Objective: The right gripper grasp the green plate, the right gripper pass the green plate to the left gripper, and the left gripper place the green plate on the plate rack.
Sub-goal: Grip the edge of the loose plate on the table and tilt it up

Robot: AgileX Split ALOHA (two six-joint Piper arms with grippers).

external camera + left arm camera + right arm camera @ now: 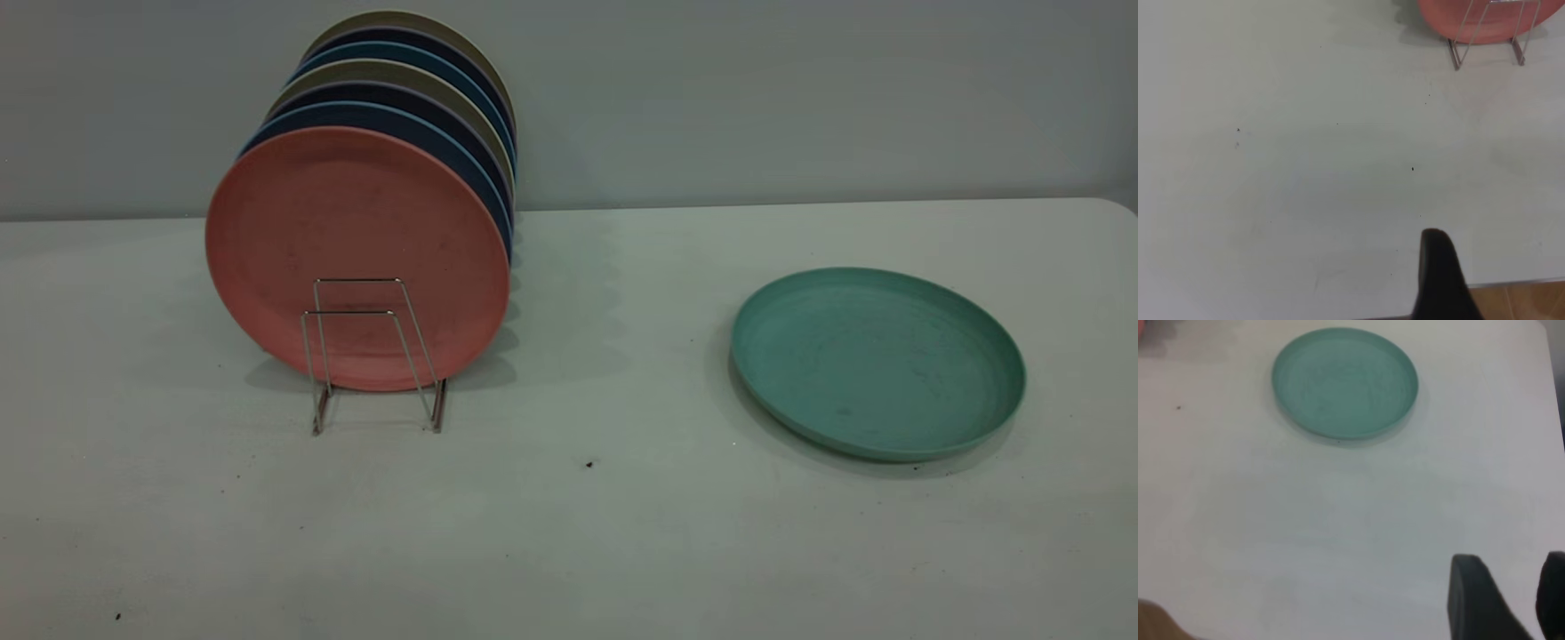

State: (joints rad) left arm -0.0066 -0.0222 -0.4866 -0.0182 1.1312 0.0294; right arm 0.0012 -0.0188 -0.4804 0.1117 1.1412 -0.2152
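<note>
- One green plate (877, 363) lies flat on the counter (569, 516) at the right, well apart from the plate rack (373, 356) at the left; nothing stands between them but a few dark specks.
- The rack holds a row of upright plates, a pink plate (356, 222) nearest, blue and beige ones behind it, with bare wire loops in front.
- The right end effector (1511, 600) hangs over bare counter near its edge, fingers spread, apart from the green plate.
- The left end effector (1441, 277) shows one dark finger at the near counter edge; it is open.
</note>
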